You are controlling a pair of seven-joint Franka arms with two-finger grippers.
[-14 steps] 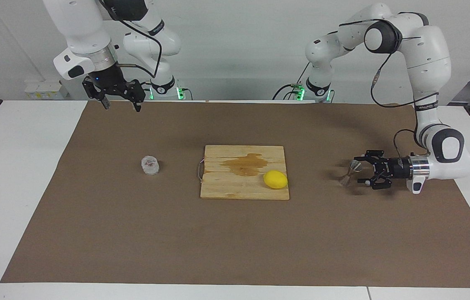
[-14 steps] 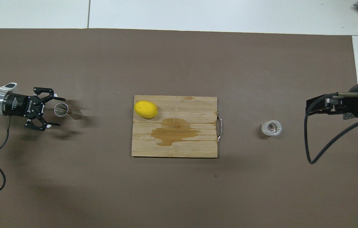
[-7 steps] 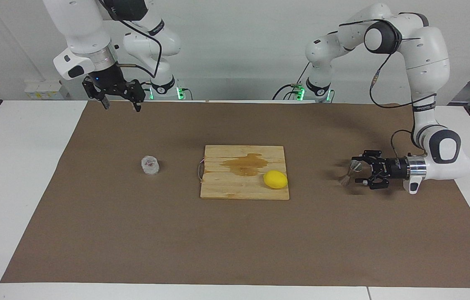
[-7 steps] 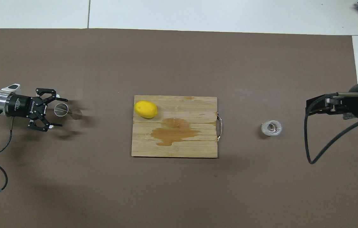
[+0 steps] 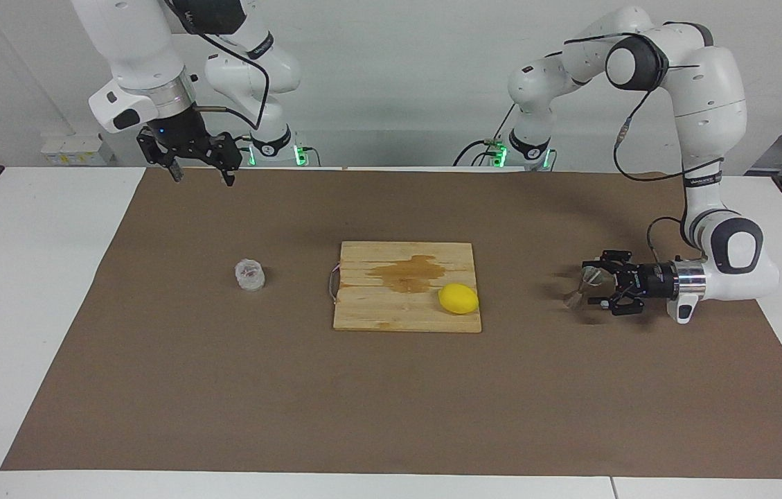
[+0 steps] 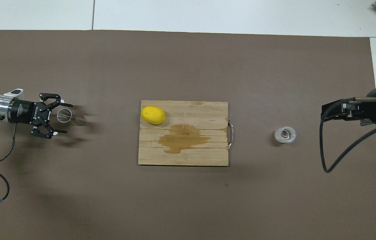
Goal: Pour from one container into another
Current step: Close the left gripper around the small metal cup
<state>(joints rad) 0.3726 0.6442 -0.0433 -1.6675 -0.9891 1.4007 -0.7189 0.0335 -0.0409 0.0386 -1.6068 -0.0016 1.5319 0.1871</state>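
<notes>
Silvery metal jigger, hourglass-shaped and narrow at the waist, stands on the brown mat toward my left arm's end of the table. My left gripper lies level beside it, jaws spread wide around it, gripping nothing. Faceted clear glass cup sits squat near the wooden board. My right gripper hangs open, waiting.

Cutting board placed mid-table, lemon set on it, glass cup toward the right arm's end, jigger toward the left arm's end.
</notes>
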